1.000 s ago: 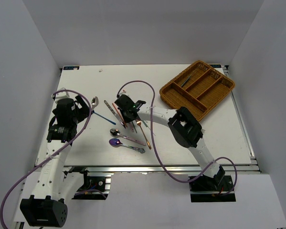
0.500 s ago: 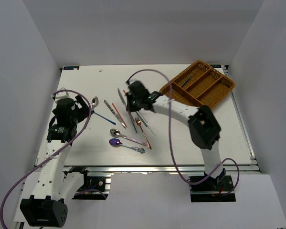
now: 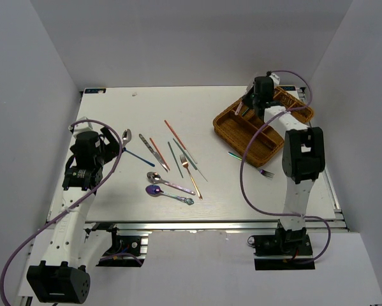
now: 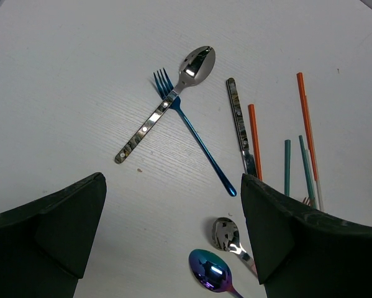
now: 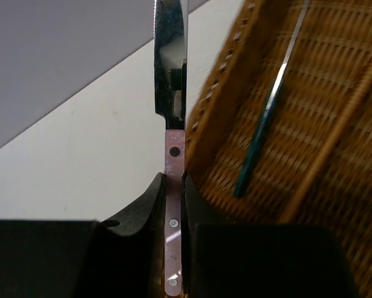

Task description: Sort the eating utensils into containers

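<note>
Currently, right jaws pinching one pink-handled knife [image 5: 173,158] by one wicker tray [image 3: 225,121], left jaws wide, empty, three spoons [image 3: 154,177] outside.

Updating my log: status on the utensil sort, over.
Left gripper open. Right gripper shut on pink-handled knife at wicker tray edge. Teal chopstick inside. Nothing blocking.

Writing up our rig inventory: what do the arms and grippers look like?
The left arm and right arm have white links and black joint housings; each trails a looping purple cable. The left gripper and right gripper have broad dark fingers.
</note>
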Available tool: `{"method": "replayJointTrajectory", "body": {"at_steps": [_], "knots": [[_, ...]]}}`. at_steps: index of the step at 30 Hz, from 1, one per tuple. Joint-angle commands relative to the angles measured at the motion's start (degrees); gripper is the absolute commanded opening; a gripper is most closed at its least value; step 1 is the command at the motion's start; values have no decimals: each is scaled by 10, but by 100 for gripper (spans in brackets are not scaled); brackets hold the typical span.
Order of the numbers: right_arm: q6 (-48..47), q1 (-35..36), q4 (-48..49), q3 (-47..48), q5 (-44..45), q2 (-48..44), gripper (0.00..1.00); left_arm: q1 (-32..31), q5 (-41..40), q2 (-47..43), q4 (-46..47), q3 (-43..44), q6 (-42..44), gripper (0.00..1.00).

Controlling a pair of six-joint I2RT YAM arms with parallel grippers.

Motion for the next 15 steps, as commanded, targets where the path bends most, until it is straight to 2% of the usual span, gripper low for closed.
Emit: {"method": "replayJointTrajectory", "body": {"at_steps": [1, 6, 11, 15], "knots": [[47, -17, 37, 86, 46, 50, 0, -1, 10, -2, 9, -2, 4, 98], [98, -41, 24, 113, 107, 98, 0, -1, 19, 15, 8, 0, 6, 98], [99, -52, 16, 162, 84, 146, 0, -2, 22, 23, 7, 1, 6, 98], [102, -53, 19, 160, 87, 148, 0, -2, 24, 33, 6, 1, 7, 98]]}}
